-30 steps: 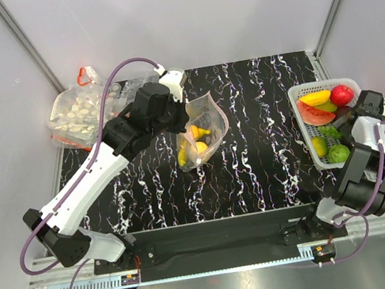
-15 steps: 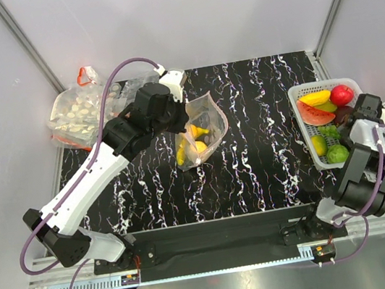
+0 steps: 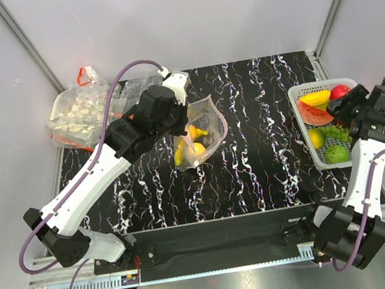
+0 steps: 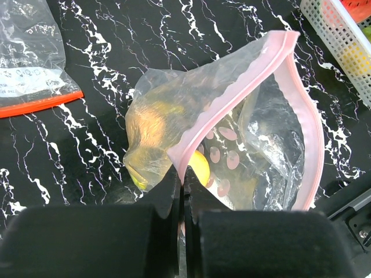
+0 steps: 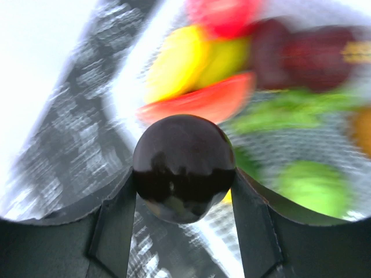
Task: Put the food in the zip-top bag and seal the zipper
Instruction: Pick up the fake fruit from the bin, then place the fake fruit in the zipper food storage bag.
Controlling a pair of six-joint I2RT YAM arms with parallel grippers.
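Observation:
My left gripper point(image 3: 187, 121) is shut on the pink-red zipper strip point(image 4: 232, 95) of the dotted zip-top bag point(image 3: 207, 129) and holds its mouth open above the table. In the left wrist view the gripper point(image 4: 184, 180) pinches the near lip. Yellow toy food point(image 3: 193, 149) lies inside the bag point(image 4: 255, 133). My right gripper point(image 3: 341, 108) hovers over the white mesh basket point(image 3: 294, 92), shut on a round dark purple toy fruit point(image 5: 184, 167). The right wrist view, with the gripper point(image 5: 184, 174) at its centre, is blurred.
The basket at the right holds a yellow banana point(image 3: 315, 98), a red fruit point(image 3: 338, 90), a watermelon slice point(image 3: 314, 115) and green pieces point(image 3: 337, 154). A smaller undotted clear bag point(image 3: 77, 113) with a red strip lies at the back left; it also shows in the left wrist view point(image 4: 29, 58).
My right arm has lifted out of the basket with the dark purple fruit in its fingers and turned toward the left. My left arm and the bag have barely moved.

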